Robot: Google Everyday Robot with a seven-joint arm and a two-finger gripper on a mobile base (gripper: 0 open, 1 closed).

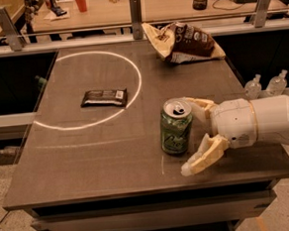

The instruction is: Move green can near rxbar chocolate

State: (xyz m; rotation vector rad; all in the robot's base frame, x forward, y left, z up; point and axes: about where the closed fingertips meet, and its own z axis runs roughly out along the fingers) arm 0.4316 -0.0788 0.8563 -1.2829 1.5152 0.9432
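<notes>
Worktop (pixel 113 159), dark and matte, seen from its front edge. The green can (pixel 176 127) stands upright right of centre, silver top and pull tab showing. My tool (pixel 191 135) reaches in from three o'clock of the can on a white arm. Its two pale fingers (pixel 207 155) are spread wide. One lies behind the can's rim and the other is low in front, clear of the can. The can sits only partly in the gap, and nothing is pinched.

The rxbar chocolate (pixel 104 97) lies flat at about ten o'clock from the can, well apart, inside a white ring (pixel 137 78) marked on the surface. A crumpled brown and cream snack bag (pixel 184 42) rests at twelve o'clock, near the far edge.

The step in hand looks like the grasp. To do it well, I would push a little further toward nine o'clock so the can's body is centred between the fingers. Then I would close squarely on its middle, not its rim, so it neither tips nor dents. After lifting just clear, I would carry it toward ten o'clock and set it upright beside the bar, not on it.
</notes>
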